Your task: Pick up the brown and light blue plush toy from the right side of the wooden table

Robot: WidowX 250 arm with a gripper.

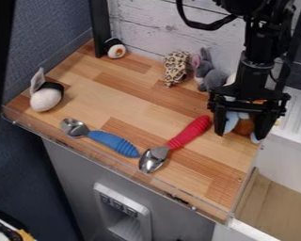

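The gripper [241, 133] hangs at the right side of the wooden counter, its two fingers wide apart. A brown and light-blue plush toy [244, 126] shows between and behind the fingers, partly hidden by them; whether they touch it I cannot tell. To the left of the gripper lies a spoon with a red ribbed handle [191, 132], its metal bowl toward the front edge. A utensil with a blue ribbed handle [114, 143] lies farther left. Behind are a grey plush rabbit [209, 77] and a leopard-spotted plush [176, 68].
A white egg-shaped toy with a black band [46, 99] sits at the left edge. Near the back left corner is a small sushi-like toy [115, 48]. A clear low rim [124, 168] borders the counter's front. White ribbed surface [294, 114] lies right of the gripper.
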